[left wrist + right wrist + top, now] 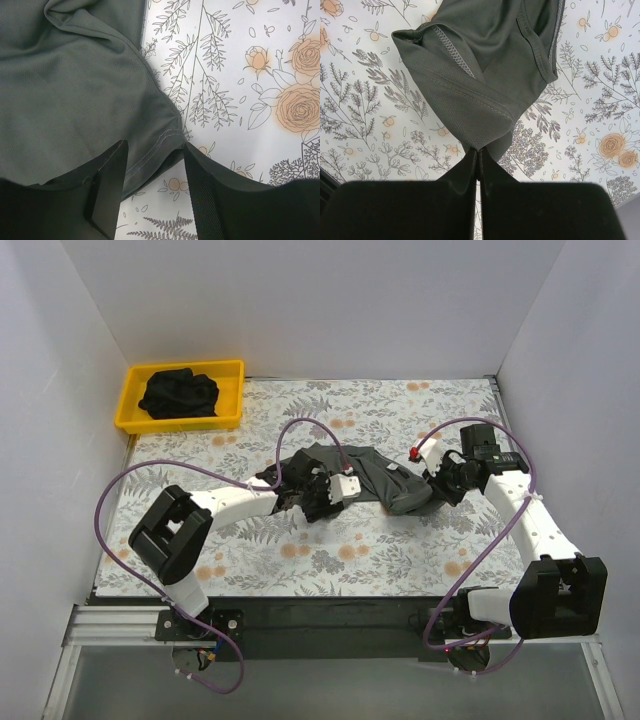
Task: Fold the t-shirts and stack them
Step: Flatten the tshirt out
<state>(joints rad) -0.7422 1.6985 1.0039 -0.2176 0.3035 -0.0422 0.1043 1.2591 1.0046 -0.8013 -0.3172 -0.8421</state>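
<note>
One dark grey t-shirt lies bunched in the middle of the floral table. My left gripper is at its left end. In the left wrist view the gripper is open, with the shirt's stitched hem lying between the jaws. My right gripper is at the shirt's right end. In the right wrist view it is shut on a pinched corner of the shirt, which hangs slightly lifted over the table. More dark t-shirts lie heaped in the yellow tray.
The yellow tray stands at the back left corner of the table. White walls enclose the left, back and right sides. Purple cables loop over both arms. The floral tablecloth covers the table.
</note>
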